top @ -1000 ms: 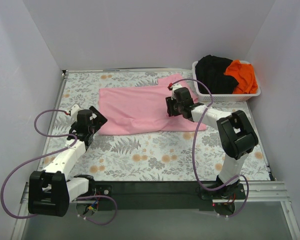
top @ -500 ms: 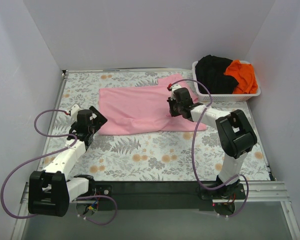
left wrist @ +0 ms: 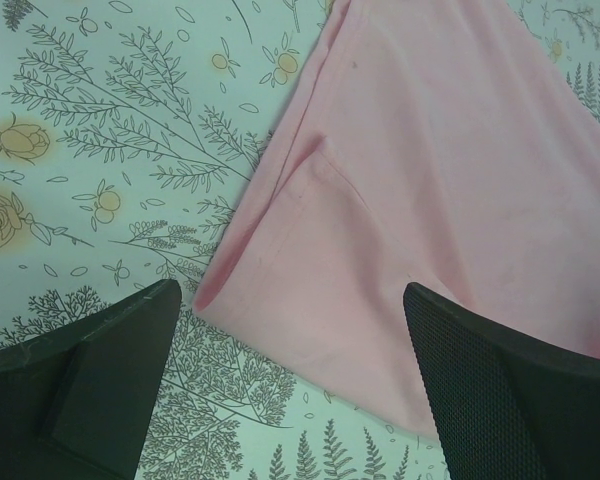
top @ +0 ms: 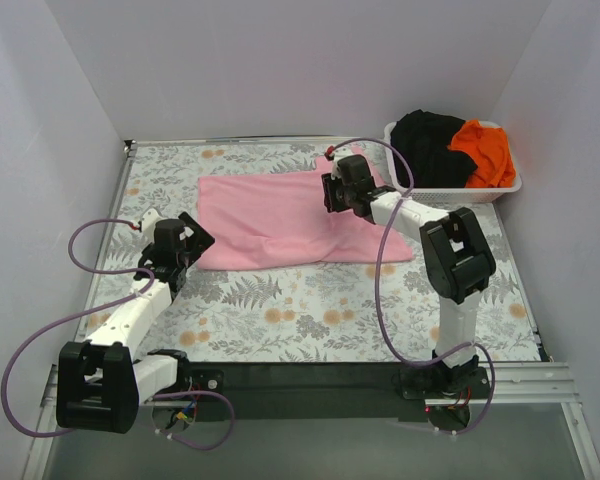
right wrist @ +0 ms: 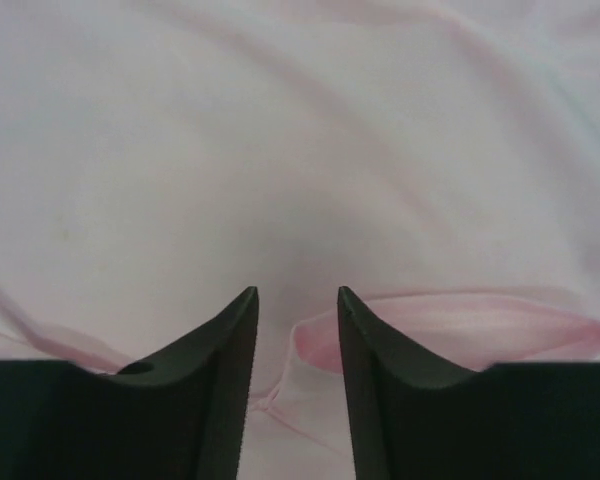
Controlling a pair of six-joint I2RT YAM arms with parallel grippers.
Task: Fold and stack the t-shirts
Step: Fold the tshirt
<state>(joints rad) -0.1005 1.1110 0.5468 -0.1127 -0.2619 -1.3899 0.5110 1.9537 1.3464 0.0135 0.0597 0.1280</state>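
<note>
I saw the pink shirt (top: 265, 220) spread flat on the table (top: 280, 300). The left gripper (left wrist: 290, 300) hung wide open and empty over its corner. The right gripper (right wrist: 298, 300) was barely parted over a fold, and I couldn't tell if it gripped.

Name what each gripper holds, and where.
Left gripper: nothing, jaws open over the pink shirt. Right gripper: a shirt fold lies between its jaws; grip unclear.

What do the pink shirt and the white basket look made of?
Pink shirt: soft matte cloth, probably a cotton knit; it drapes in gentle folds with a stitched hem. Basket: white plastic, it seems; stiff, thin lattice wall.
</note>
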